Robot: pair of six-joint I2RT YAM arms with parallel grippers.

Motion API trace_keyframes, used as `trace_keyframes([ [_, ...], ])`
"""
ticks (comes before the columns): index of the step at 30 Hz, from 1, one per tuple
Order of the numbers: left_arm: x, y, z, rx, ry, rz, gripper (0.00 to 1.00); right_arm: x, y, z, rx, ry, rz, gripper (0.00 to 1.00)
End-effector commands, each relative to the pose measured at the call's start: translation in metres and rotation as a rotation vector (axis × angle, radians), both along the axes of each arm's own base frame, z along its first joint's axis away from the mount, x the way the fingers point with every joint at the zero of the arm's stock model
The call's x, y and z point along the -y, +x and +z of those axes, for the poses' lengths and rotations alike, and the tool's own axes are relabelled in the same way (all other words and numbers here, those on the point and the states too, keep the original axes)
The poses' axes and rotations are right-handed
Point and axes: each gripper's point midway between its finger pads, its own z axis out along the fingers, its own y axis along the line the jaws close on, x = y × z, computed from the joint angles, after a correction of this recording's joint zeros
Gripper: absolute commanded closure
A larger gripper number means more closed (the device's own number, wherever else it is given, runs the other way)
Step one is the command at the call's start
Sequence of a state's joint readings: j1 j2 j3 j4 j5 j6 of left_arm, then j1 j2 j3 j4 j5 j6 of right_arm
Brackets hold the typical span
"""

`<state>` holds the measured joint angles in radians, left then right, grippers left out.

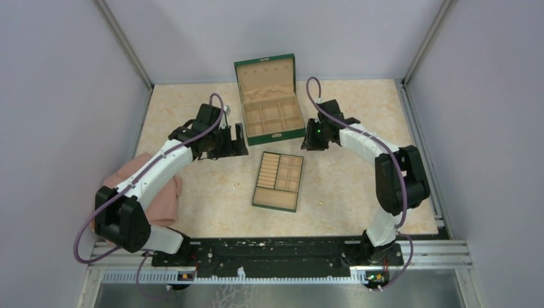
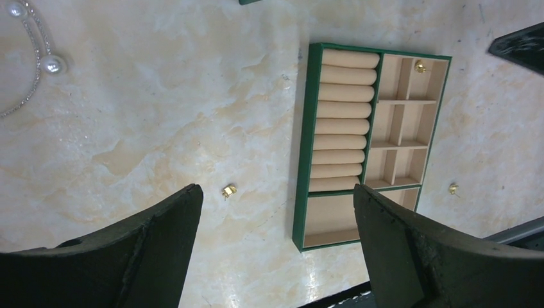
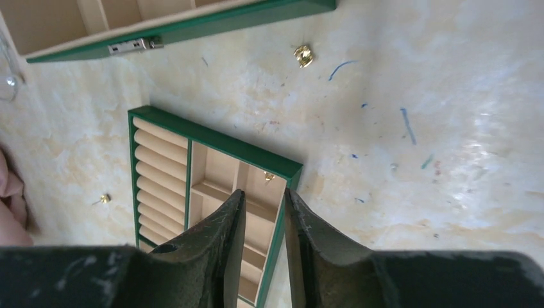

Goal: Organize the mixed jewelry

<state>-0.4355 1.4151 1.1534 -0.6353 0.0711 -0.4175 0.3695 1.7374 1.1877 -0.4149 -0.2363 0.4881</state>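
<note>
The jewelry is scattered as tiny pieces. In the left wrist view a gold piece (image 2: 228, 190) lies on the table left of the flat divided tray (image 2: 301, 160). Another gold piece (image 2: 420, 65) sits in a tray compartment, a third (image 2: 453, 188) lies right of the tray, and a thin chain with pearls (image 2: 38, 58) is at top left. The right wrist view shows a gold piece (image 3: 303, 56) near the green box (image 3: 192, 25). My left gripper (image 2: 276, 212) is wide open and empty. My right gripper (image 3: 264, 192) hovers over the tray (image 3: 212, 138), jaws a narrow gap apart, empty.
The open green box (image 1: 268, 99) stands at the back middle, and the tray (image 1: 278, 181) lies in front of it. My left gripper (image 1: 234, 142) and right gripper (image 1: 309, 142) flank the box front. A pink cloth (image 1: 160, 196) lies at the left.
</note>
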Motion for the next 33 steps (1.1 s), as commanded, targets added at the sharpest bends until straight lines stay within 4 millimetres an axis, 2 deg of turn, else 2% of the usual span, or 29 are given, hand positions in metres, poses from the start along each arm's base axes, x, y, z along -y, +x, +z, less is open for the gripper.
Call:
trace_keyframes([
  [1, -0.01, -0.013, -0.02, -0.044, 0.038, 0.016, 0.07, 0.015, 0.02, 0.051, 0.184, -0.06, -0.059, 0.7],
  [7, -0.005, -0.04, -0.06, -0.126, 0.107, -0.017, 0.1, 0.022, 0.014, 0.051, 0.195, -0.063, -0.093, 0.7],
  [10, -0.008, -0.05, -0.078, -0.189, 0.116, 0.016, 0.16, 0.022, 0.011, 0.048, 0.183, -0.062, -0.093, 0.7],
  [15, -0.003, -0.066, -0.098, -0.249, 0.106, 0.004, 0.22, 0.022, 0.008, 0.047, 0.175, -0.057, -0.09, 0.7],
  [21, -0.018, -0.054, -0.103, -0.166, 0.217, -0.033, 0.31, 0.022, 0.004, 0.044, 0.163, -0.053, -0.086, 0.69],
  [29, -0.02, -0.046, -0.119, -0.116, 0.28, -0.161, 0.35, 0.021, 0.0, 0.042, 0.155, -0.051, -0.07, 0.7],
  [33, -0.018, -0.037, -0.123, -0.068, 0.295, -0.197, 0.4, 0.02, -0.004, 0.038, 0.145, -0.041, -0.065, 0.7],
])
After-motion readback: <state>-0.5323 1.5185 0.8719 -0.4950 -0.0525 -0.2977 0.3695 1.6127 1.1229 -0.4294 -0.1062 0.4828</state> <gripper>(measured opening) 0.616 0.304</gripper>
